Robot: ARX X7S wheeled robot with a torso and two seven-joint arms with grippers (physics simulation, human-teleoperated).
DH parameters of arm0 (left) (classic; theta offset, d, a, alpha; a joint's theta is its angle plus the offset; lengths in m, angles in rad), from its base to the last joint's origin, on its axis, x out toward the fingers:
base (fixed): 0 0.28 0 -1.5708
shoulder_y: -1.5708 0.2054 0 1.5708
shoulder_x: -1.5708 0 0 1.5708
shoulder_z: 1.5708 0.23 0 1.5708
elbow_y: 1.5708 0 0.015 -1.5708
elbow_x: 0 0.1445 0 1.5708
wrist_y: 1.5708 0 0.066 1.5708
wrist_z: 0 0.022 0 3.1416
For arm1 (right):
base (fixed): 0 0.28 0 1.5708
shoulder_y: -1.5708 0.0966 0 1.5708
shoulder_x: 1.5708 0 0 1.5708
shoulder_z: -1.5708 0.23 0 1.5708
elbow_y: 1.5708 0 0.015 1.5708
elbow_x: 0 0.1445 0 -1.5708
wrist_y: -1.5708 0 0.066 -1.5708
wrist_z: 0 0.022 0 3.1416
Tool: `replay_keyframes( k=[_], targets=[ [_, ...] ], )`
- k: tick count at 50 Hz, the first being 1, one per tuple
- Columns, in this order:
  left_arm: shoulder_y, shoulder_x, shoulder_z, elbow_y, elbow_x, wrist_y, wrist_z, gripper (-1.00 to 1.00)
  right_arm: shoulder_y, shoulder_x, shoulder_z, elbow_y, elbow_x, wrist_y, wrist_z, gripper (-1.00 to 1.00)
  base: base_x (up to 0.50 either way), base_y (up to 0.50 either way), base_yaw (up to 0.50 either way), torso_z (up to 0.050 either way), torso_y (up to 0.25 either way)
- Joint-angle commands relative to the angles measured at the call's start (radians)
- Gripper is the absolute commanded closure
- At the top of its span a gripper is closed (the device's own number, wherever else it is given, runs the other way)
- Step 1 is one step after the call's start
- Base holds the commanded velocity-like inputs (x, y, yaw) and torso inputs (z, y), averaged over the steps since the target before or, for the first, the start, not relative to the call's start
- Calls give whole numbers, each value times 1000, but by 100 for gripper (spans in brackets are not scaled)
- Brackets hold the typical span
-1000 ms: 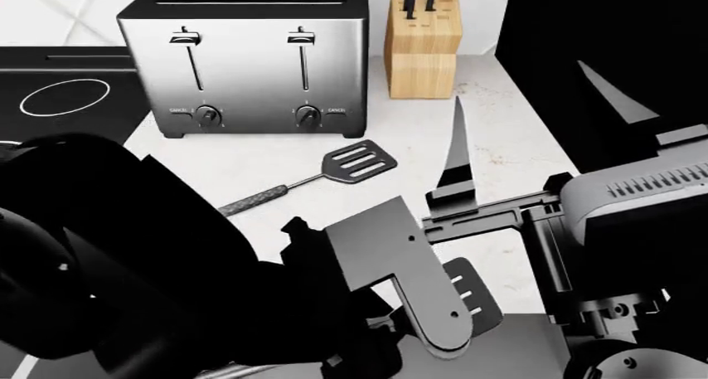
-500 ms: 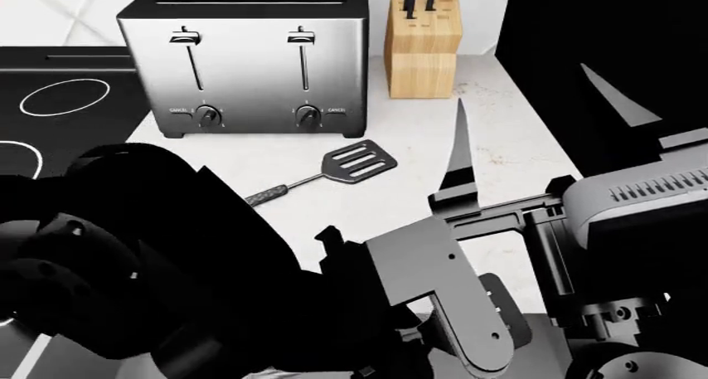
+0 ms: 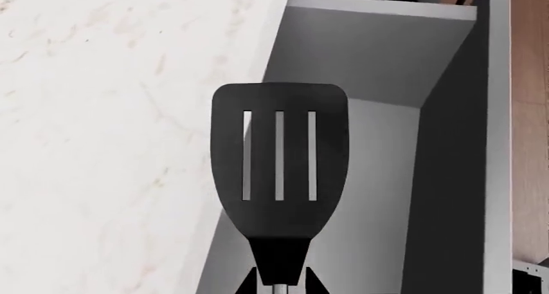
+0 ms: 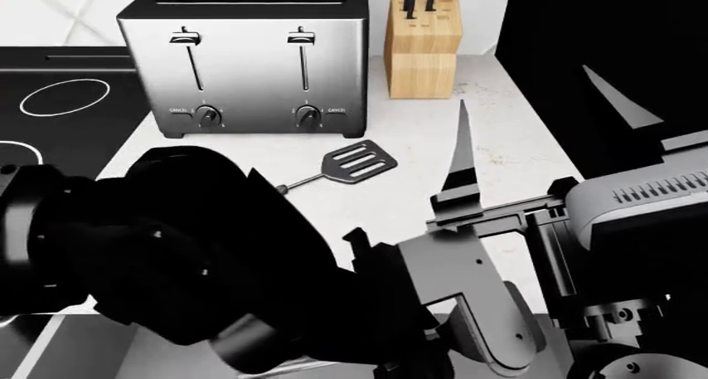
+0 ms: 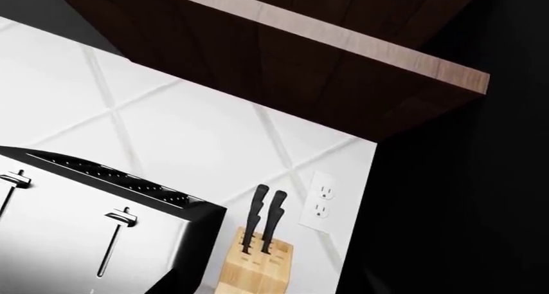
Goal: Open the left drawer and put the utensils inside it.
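The black spatula [image 3: 279, 172] sits in the left tool [image 3: 279, 286], which is clamped on the neck just below the slotted head, seen clearly in the left wrist view. The head hangs right over the edge where the pale marbled tabletop [image 3: 103, 127] meets the open left drawer [image 3: 386, 62], partly above the drawer's plain grey inside. In the head view the left arm is a big dark mass in the foreground and covers most of that area, so only part of the drawer's grey inside shows there, along the bottom edge. The other utensil, the grey slotted spatula [image 4: 351, 163], lies flat on the tabletop just in front of the toaster [image 4: 244, 60], near its right front corner, handle running toward the left arm and partly hidden by it. The knife block [image 4: 422, 51] stands just right of the toaster, knives in it. The right tool [image 4: 531, 105] is up to the right of the toaster, its two pointed fingers [image 4: 458, 159] spread wide apart with nothing between them. The right wrist view only shows the toaster, knife block, wall outlet [image 5: 321, 201] and dark cabinet [image 5: 326, 43] above.
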Motion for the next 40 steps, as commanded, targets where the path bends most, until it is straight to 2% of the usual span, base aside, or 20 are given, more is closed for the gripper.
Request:
replay_keyframes(
  k=[1, 18, 40],
  targets=[
    [-3, 23, -8, -25, 50, -4, 20, 100, 4, 1, -4, 0, 1, -2, 2, -100, 0, 0, 0, 0, 0],
    [-17, 45, -40, 3, 62, 13, 44, 100, -8, 11, -10, 0, -6, -18, 7, -100, 0, 0, 0, 0, 1],
    [3, 51, -29, -14, 96, 12, 79, 100, 3, 17, -13, -3, 4, -17, 14, -100, 0, 0, 0, 0, 1]
  ],
)
